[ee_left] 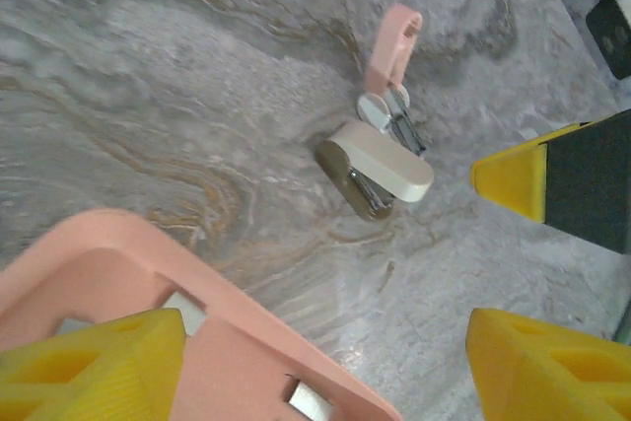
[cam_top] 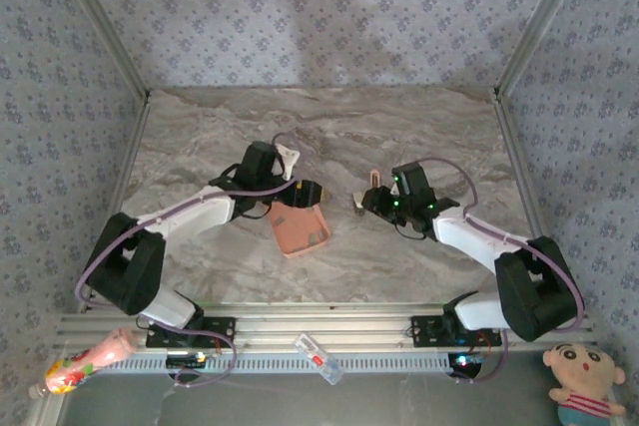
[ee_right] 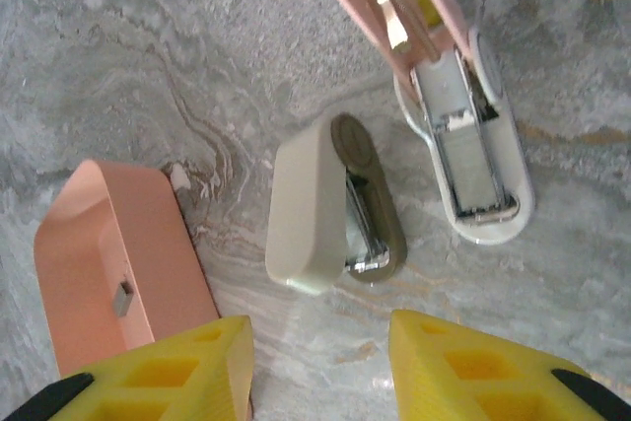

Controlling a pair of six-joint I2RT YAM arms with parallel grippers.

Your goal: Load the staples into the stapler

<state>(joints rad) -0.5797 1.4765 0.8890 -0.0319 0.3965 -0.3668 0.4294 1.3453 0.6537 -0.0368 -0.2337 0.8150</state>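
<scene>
Pick-up step: staples [ee_right: 123, 296] lie in pink tray [ee_right: 89, 234]; stapler [ee_right: 463, 145] sits lid-up on bench [ee_right: 148, 66]. Left gripper [ee_left: 325, 342] jaws wide at the tray; right gripper [ee_right: 317, 337] jaws parted, empty. Next likely needs a fine pinch on a sliver.

Pink-and-white stapler [ee_right: 463, 135], pink tray [ee_right: 108, 244]

1 high rear overview, 2 close wrist views, both on stapler [ee_right: 473, 160]

A smooth, faintly glossy marble-look surface is seen on the table [ee_right: 148, 66]. The tray [ee_right: 99, 244] is made of matt pink plastic. Bright metal is shown inside the stapler [ee_right: 473, 145], cased in smooth plastic. The staples [ee_right: 122, 296] are dull grey metal.
</scene>
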